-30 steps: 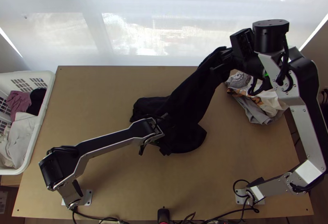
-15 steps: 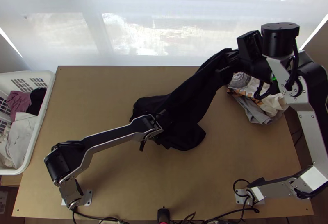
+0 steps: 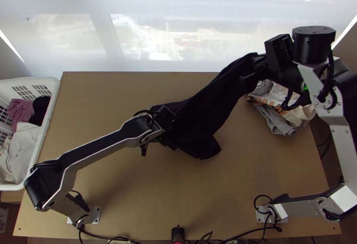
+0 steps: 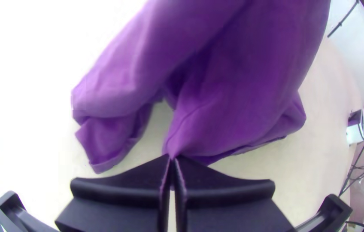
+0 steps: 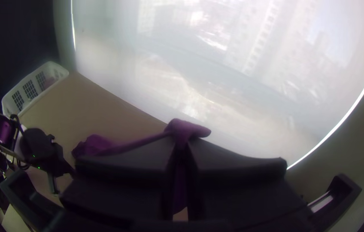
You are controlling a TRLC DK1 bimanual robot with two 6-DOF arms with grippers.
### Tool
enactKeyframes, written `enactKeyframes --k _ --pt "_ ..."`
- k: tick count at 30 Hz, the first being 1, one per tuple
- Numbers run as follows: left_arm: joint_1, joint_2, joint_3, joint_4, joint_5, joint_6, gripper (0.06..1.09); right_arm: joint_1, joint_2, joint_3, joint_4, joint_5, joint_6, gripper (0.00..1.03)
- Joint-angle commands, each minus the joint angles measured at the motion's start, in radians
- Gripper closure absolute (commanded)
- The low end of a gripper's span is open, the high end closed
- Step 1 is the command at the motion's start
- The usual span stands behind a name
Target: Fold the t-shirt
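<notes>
The dark t-shirt (image 3: pixel 203 114) stretches diagonally across the table's middle, bunched at its lower left and pulled up toward the back right. At its raised end is my right gripper (image 3: pixel 250 71); in the right wrist view my right gripper (image 5: pixel 182 144) is shut on a purple-looking piece of the shirt (image 5: pixel 186 129). My left gripper (image 3: pixel 168 132) is over the shirt's left part. In the left wrist view my left gripper (image 4: pixel 172 159) has its fingertips together on an edge of the shirt (image 4: pixel 242 86), whose loose folds spread beyond them.
A white basket (image 3: pixel 50 105) with clothes stands at the left edge. A pile of light garments (image 3: pixel 283 110) lies at the table's right side, beneath the right arm. Cables (image 3: pixel 209 239) run along the near edge of the wooden table (image 3: pixel 111 92).
My left gripper has moved left and somewhat toward the back. My right gripper has shifted a little to the right, still with the shirt, whose lower part has drawn back slightly.
</notes>
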Motion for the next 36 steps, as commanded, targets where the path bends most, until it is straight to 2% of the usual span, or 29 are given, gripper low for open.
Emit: enactKeyframes --k 1,10,18,25,29,33,36 --pt "0.145 -0.196 0.039 -0.077 -0.007 0.003 1.05 -0.030 -0.004 0.030 0.002 0.003 0.001 1.00" --pt "0.376 -0.391 0.148 -0.114 -0.007 0.046 1.05 -0.119 -0.004 0.096 0.014 0.014 0.007 1.00" --pt "0.550 -0.452 0.344 -0.086 -0.007 0.072 1.05 -0.176 -0.027 0.182 0.014 0.018 0.019 1.00" --pt "0.566 -0.500 0.483 -0.009 -0.006 0.201 1.05 -0.108 -0.069 0.216 0.017 0.017 0.011 1.00" --pt "0.564 -0.524 0.555 0.026 -0.007 0.223 1.05 -0.067 -0.092 0.228 0.029 0.023 -0.012 1.00" --pt "0.578 -0.546 0.625 0.027 -0.021 0.226 1.05 -0.033 -0.122 0.227 0.089 0.064 -0.055 1.00" --pt "0.580 -0.583 0.636 0.054 -0.066 0.224 1.05 0.010 -0.154 0.224 0.149 0.120 -0.105 1.00"
